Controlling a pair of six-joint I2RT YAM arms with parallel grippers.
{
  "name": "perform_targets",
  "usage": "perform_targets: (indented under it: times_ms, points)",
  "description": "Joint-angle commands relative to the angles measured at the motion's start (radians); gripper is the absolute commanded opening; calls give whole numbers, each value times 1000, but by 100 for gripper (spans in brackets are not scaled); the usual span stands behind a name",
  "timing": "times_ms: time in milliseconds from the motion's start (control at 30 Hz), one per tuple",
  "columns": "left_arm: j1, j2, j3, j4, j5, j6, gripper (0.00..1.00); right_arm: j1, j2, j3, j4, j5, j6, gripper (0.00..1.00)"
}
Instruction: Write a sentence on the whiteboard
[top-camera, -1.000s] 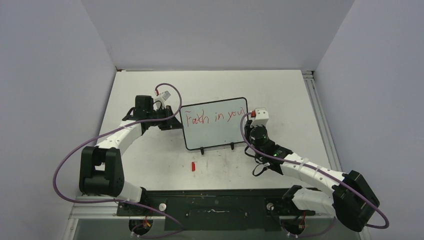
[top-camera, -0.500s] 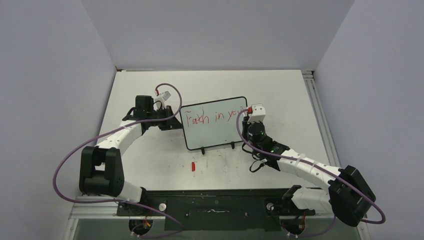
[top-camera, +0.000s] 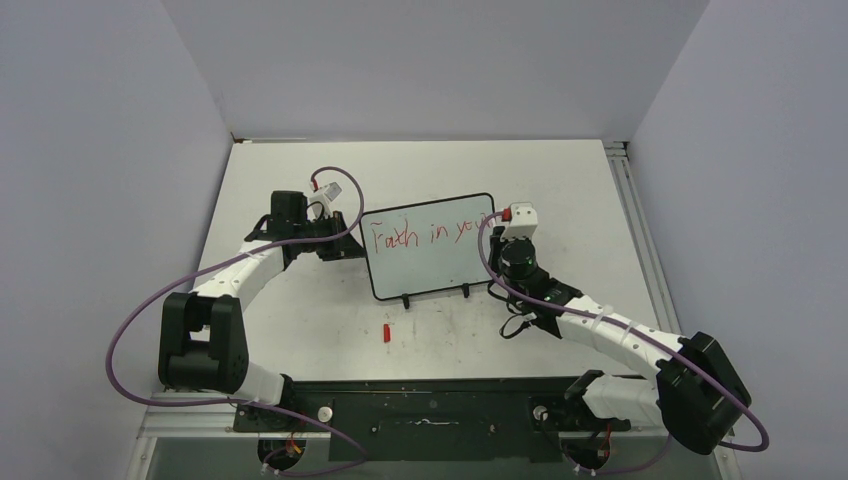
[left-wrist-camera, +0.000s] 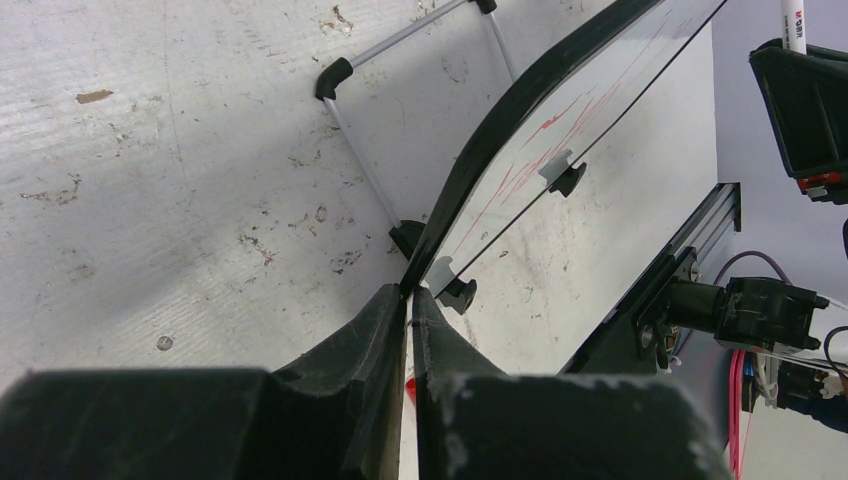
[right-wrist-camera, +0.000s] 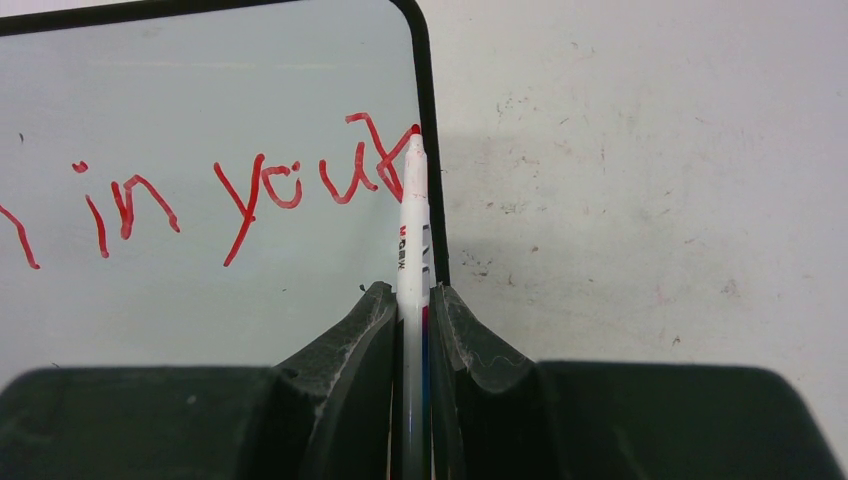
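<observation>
Half the whiteboard (top-camera: 425, 270) lies blank, marker (right-wrist-camera: 412, 230) tip at its right edge.

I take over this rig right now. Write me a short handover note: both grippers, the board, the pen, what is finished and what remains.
Left gripper: shut on the left edge of the small black-framed whiteboard, which stands on its two feet.
Right gripper: shut on the white red-tipped marker, tip at the board's top right corner.
Done: the red handwritten sentence reads "Faith in your".
Left: probably more words; the top line is full, the space below is bare.
A small red piece, probably the cap, lies before the board.
</observation>
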Motion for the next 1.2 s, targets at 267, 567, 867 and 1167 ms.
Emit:
perform_targets:
  times_ms: [267,567,867,1167]
  points:
    - [-3,-31,36,14,3,4,5,-13,-5,30,29,-24,-5,5]
    - [-1,-31,35,10,-9,2,5,-14,-34,28,12,-58,-9,5]
    - [-2,-28,32,8,-15,-3,5,-12,-96,25,-19,-103,-26,5]
    - [-3,-36,28,9,-16,-6,5,-12,-176,28,-87,-143,-16,5]
